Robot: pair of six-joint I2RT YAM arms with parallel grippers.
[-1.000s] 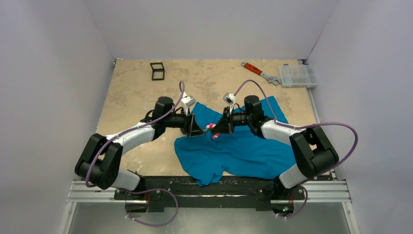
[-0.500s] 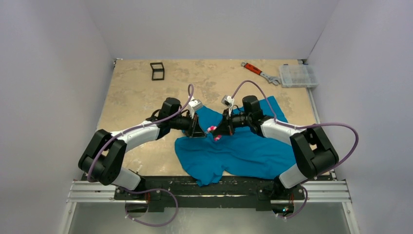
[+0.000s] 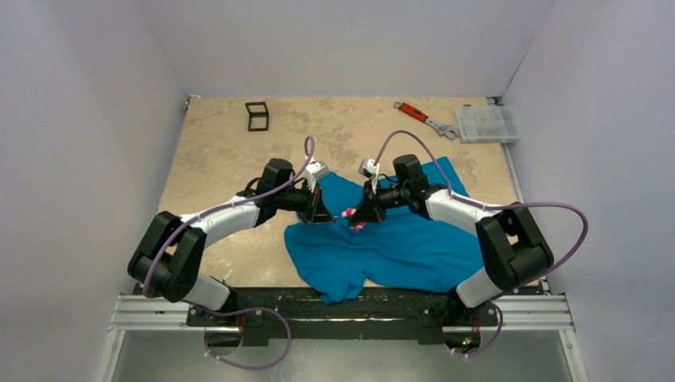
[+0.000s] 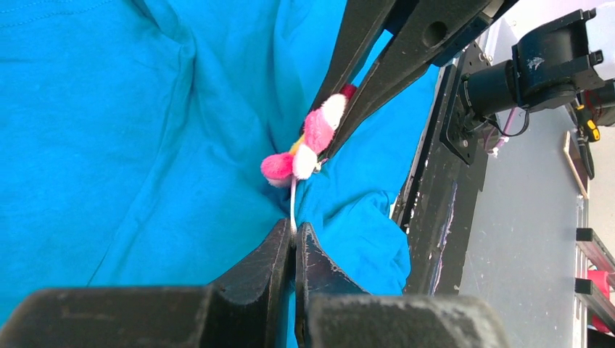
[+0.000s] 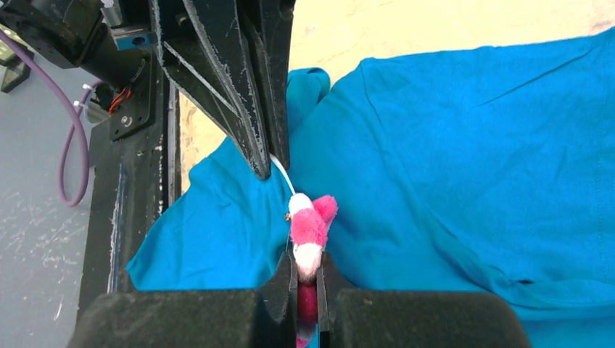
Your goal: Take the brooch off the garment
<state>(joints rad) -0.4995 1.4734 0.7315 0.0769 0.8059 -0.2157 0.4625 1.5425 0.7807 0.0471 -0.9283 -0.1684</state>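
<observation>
We see the garment (image 3: 414,247), a teal-blue T-shirt of soft matte knit, lying rumpled on the near half of the tan, mottled worktop (image 3: 215,151). Its cloth is drawn into folds and ridges where the two arms meet over it. The brooch (image 3: 351,216) sits at that meeting point, over the left part of the shirt. It is a small fuzzy thing with plush pink petals, paler whitish tufts and a hint of yellow at the core. The right pincer (image 3: 360,216) is clamped on it, its slim, black, tapering fingers pressed against the petals from either side, as the right wrist view shows close up. A thin white strand (image 4: 292,206) runs from the brooch's underside straight to the left pincer (image 3: 325,216). That pincer's scuffed black fingers are closed tight on the strand's end; whether they also pinch cloth we cannot tell. The two pincers face tip to tip, near each other but apart, with the brooch between them. At the far edge of the worktop, well apart from the shirt, lie a red-handled metal wrench (image 3: 422,118), a clear plastic compartment box (image 3: 487,123) and a small black rectangular frame (image 3: 257,115).
</observation>
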